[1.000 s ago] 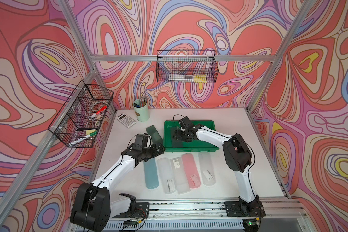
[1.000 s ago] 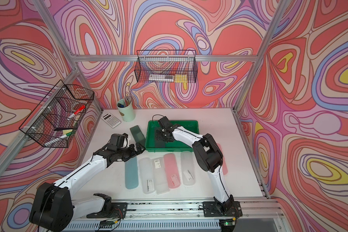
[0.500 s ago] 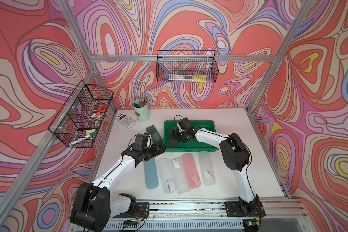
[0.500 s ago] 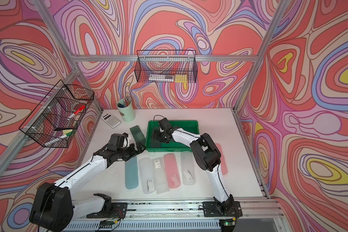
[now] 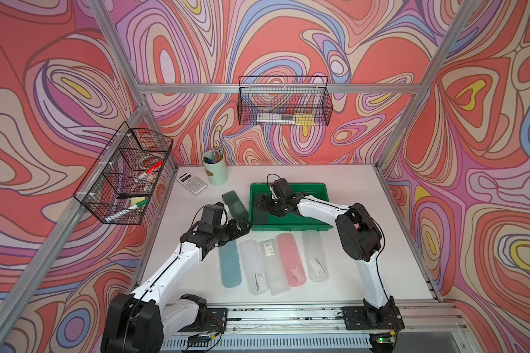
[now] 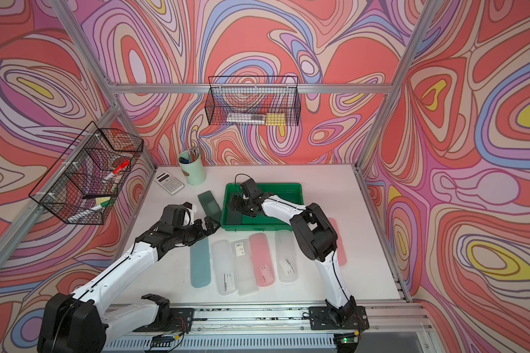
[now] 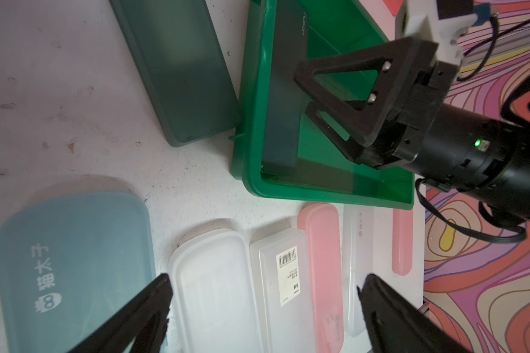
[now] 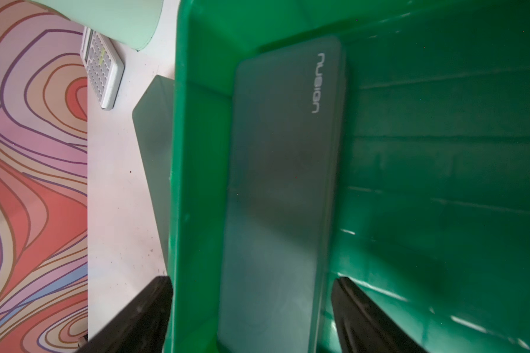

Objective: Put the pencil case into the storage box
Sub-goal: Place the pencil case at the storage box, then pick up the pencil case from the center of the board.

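White tabletop [image 5: 349, 198], scuffed with small marks, is shown inside an aluminium-framed booth walled in swirling red, pink and purple; a bright green storage box [image 5: 289, 227] is set near the middle; a dark grey-green pencil case [image 5: 260, 214] is laid flat inside it, along the wall nearest the left arm; the right gripper [image 5: 266, 207] is held just over that case, its jaws parted wider than the case, so nothing is grasped; part of the box floor is hidden by the right arm stretched across it; the left gripper [image 5: 245, 226] is held wide open and empty near the box's front corner; a second dark green case [image 5: 234, 204] is laid on the table just beside the box; before the box five cases are lined up side by side: a teal case [image 5: 230, 262], a clear case [image 5: 253, 266], a barcoded clear case [image 5: 271, 262], a pink case [image 5: 290, 259] and another clear one [image 5: 315, 255]; a further pink case [image 6: 338, 244] is partly hidden by the right elbow; a calculator [image 5: 191, 182] and a mint cup [image 5: 215, 171] of pens are placed at the back; a back-wall wire basket [image 5: 283, 105] and a side-wall wire basket [image 5: 126, 174] are hung up, markers inside; "nusign" is printed on the boxed case; "猫太子" and an owl-like face are printed in white on the teal case; the barcode label's text cannot be read
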Robot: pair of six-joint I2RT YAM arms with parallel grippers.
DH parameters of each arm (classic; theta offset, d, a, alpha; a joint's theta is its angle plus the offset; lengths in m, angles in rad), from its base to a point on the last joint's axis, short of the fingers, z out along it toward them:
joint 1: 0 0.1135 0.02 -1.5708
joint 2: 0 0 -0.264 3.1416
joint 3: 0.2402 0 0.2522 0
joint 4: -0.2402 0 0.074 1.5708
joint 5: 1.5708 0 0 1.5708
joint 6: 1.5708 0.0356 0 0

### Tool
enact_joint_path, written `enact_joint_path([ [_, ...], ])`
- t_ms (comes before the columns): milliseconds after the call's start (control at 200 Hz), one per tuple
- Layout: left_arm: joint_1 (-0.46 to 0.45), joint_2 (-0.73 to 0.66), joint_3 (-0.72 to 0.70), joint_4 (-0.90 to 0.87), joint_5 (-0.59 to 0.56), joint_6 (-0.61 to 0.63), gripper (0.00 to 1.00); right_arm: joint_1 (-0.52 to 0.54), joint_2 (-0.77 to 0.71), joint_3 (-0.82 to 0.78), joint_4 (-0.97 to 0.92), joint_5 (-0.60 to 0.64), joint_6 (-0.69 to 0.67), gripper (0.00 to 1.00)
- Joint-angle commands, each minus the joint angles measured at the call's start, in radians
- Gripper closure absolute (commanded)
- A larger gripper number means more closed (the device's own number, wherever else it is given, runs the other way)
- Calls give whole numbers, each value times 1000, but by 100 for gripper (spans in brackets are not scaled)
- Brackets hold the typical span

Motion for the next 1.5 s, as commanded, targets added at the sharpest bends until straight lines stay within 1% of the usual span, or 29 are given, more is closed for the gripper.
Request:
enact_joint_path([
  [0,2,-8,-10,-30,31,-5,1,9,-175,-25,-93,94,-38,15],
  [110,0,-9,-16,10,116,-52,1,26,-315,-52,-211,204,-63,14],
  [160,-7,-17,-19,11,129,-68,1,27,-372,-74,-274,269,-77,13],
  [260,-46,-40,-13,-37,96,-63,1,28,-504,-156,-432,444,-76,12],
  [341,-81,-50,0,-84,77,-50,1,28,-599,-239,-547,568,-52,9],
  [441,-126,-57,15,-109,59,-55,1,27,-721,-361,-633,670,-18,2],
  [491,-150,-61,13,-108,42,-63,1,16,-774,-432,-637,692,-9,2],
  [546,-173,-66,5,-104,21,-81,1,-24,-825,-511,-625,671,-4,2],
  [646,-208,-81,-14,-102,20,-118,1,-137,-898,-651,-585,579,6,2],
  [761,-259,-126,-29,-129,-9,-131,1,-244,-981,-768,-518,548,-1,2],
  [826,-272,-153,-39,-133,-25,-133,1,-335,-1003,-813,-465,481,-25,2],
  [901,-273,-168,-31,-151,-34,-131,1,-441,-991,-840,-409,351,-61,2],
  [1057,-273,-150,-16,-145,-37,-115,1,-454,-941,-864,-361,220,-96,3],
  [1117,-274,-131,-18,-129,-42,-121,1,-455,-953,-882,-366,228,-96,3],
  [1217,-273,-84,-20,-76,-12,-127,1,-455,-982,-901,-396,323,-110,2],
  [1257,-274,-57,-16,-64,4,-126,1,-455,-982,-901,-405,339,-110,2],
  [1307,-276,-28,-7,-58,15,-123,1,-456,-971,-899,-402,321,-109,2],
  [1402,-284,17,6,-38,19,-118,1,-455,-951,-910,-370,247,-100,4],
  [1497,-291,40,18,-21,12,-112,1,-455,-976,-952,-333,193,-91,6],
])
